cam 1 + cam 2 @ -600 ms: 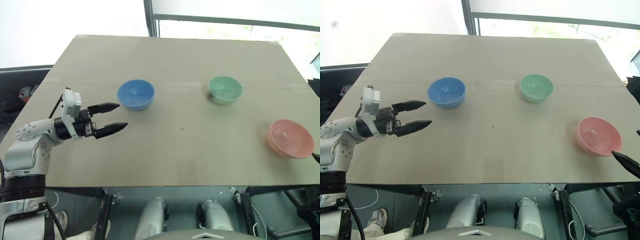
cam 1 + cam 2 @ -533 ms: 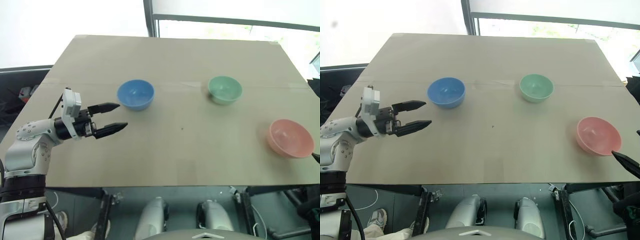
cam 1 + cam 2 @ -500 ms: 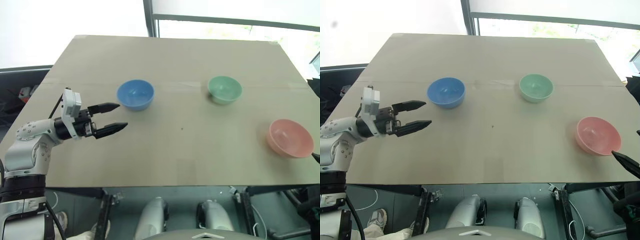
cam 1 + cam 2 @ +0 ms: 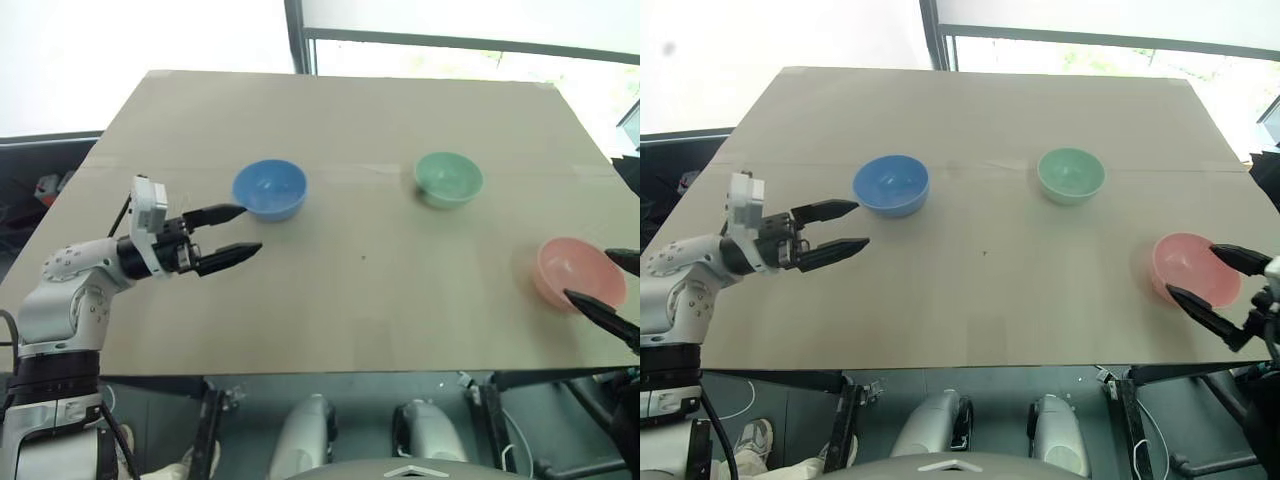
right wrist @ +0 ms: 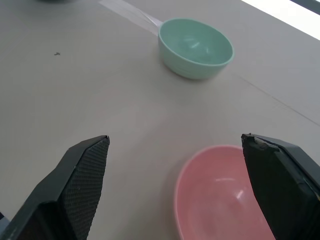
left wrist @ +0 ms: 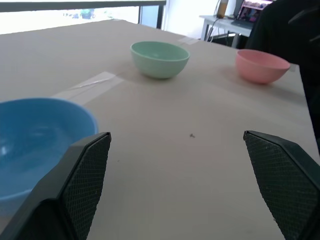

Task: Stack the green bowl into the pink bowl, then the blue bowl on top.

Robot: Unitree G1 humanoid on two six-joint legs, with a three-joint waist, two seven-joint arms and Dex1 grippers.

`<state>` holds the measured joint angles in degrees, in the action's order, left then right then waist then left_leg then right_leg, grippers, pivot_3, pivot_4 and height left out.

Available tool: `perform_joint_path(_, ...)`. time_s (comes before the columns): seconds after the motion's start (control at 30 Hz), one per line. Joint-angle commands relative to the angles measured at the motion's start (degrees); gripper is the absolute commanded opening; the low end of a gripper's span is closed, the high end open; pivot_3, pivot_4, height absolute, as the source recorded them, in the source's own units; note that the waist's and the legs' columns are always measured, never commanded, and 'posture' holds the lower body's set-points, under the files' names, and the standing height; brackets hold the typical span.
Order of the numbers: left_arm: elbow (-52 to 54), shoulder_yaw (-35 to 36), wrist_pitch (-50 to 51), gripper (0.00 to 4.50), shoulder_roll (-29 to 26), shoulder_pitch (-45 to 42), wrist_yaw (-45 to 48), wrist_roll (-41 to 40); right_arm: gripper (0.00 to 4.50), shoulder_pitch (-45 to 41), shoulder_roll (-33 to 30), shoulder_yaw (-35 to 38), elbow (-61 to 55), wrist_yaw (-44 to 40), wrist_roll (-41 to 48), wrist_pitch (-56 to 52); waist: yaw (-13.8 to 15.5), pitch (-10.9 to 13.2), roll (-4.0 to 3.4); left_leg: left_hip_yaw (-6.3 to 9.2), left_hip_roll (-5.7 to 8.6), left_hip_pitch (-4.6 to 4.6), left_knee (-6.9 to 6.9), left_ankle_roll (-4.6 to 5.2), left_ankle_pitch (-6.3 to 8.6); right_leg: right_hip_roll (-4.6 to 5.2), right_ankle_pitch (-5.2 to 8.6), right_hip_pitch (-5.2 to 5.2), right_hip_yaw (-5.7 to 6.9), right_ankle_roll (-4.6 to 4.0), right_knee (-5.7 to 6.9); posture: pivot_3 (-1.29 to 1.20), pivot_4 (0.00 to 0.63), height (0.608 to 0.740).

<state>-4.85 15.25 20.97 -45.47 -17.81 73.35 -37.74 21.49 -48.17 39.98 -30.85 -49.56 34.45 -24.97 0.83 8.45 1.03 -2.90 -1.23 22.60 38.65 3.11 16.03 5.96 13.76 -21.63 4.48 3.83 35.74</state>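
Blue bowl [image 6: 35, 145] beside spread tool [image 6: 182, 192] fingers.

Both eye views look steeply down from the head over the whole desk [image 4: 400, 110], from some way off. The left wrist view sits low and near the surface, facing across toward the green bowl [image 6: 160, 58] and pink bowl [image 6: 262, 65]. The right wrist view looks down closely on those same two bowls.

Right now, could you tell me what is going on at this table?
Nothing is stacked yet. The blue bowl, green bowl and pink bowl sit apart on the table. The left gripper hovers open beside the blue bowl; the right gripper is open at the pink bowl, holding nothing.
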Motion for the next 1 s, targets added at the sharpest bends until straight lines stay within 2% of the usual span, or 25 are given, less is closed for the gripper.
perform_joint_path(0.03,4.3,-0.1,-0.7,4.5,0.8,-0.2,-1.0,-0.2,4.43,-3.7,-1.5,-6.5,-0.8,3.9,-2.7,-3.1,0.0,0.0,-0.01,-0.01,0.0,0.0,0.01,0.0,0.0,0.0,0.0,-0.02,-0.01,0.0,0.02,0.0,0.15,0.74)
perform_joint_path(0.23,8.1,-1.3,-3.7,4.5,1.8,2.3,3.7,-0.9,4.43,-7.2,-0.1,-19.6,7.2,11.5,-12.6,-7.5,0.2,0.0,0.0,0.0,0.04,0.1,0.01,0.0,0.0,0.02,0.0,-0.05,0.02,-0.01,-0.04,0.0,0.15,0.74)
perform_joint_path(0.33,10.7,-0.7,-2.6,4.5,0.8,4.5,7.5,-3.6,3.77,-9.1,1.1,-21.3,11.3,13.9,-15.7,-6.2,0.0,0.0,-0.03,-0.01,0.07,0.14,0.01,0.01,0.0,0.02,0.0,-0.08,0.02,-0.01,-0.07,0.0,0.15,0.74)
perform_joint_path(0.37,11.5,-0.4,-2.1,4.5,0.2,5.2,8.9,-4.5,3.22,-9.7,1.5,-21.1,12.2,14.4,-16.2,-5.9,0.0,0.0,-0.06,-0.04,0.06,0.13,0.01,0.01,0.0,0.02,0.0,-0.09,0.0,-0.01,-0.05,0.0,0.15,0.74)
perform_joint_path(0.4,12.0,-0.2,-1.7,4.5,-0.2,5.6,9.8,-5.3,2.96,-10.2,1.8,-20.9,12.7,14.8,-16.6,-5.8,0.0,0.0,-0.06,-0.05,0.04,0.12,0.01,0.0,0.0,0.01,0.0,-0.1,-0.02,0.0,-0.04,0.0,0.15,0.74)
perform_joint_path(0.63,13.7,0.3,-0.3,4.5,0.2,5.9,10.1,-8.3,0.01,-12.8,1.9,-21.5,15.3,14.3,-18.6,-3.9,0.1,0.0,-0.07,-0.03,0.0,0.03,0.01,-0.04,-0.03,-0.03,0.0,-0.07,-0.03,-0.01,0.03,0.0,0.15,0.74)
perform_joint_path(0.77,13.5,0.0,0.6,4.5,1.1,4.3,9.8,-10.0,0.01,-15.5,2.4,-23.1,14.8,14.0,-19.2,-2.8,0.0,0.0,-0.07,-0.03,0.01,0.06,0.01,-0.03,-0.02,-0.02,0.0,-0.08,-0.03,0.0,0.0,0.0,0.15,0.74)
perform_joint_path(0.87,12.2,-0.3,0.6,4.5,2.2,3.3,8.5,-9.8,0.01,-16.7,3.4,-26.6,7.6,10.8,-16.2,-2.6,0.0,0.0,-0.09,-0.03,0.0,0.06,0.01,-0.04,-0.02,-0.04,0.0,-0.09,-0.02,-0.01,0.02,0.0,0.15,0.74)
perform_joint_path(1.0,10.5,-1.5,-1.0,4.5,3.6,3.7,5.9,-6.1,0.01,-20.8,6.8,-37.7,-0.8,10.2,-16.7,-3.7,-0.3,0.0,-0.08,-0.03,-0.05,0.03,0.01,-0.04,-0.03,-0.1,0.0,-0.09,-0.05,-0.01,0.03,0.0,0.15,0.74)
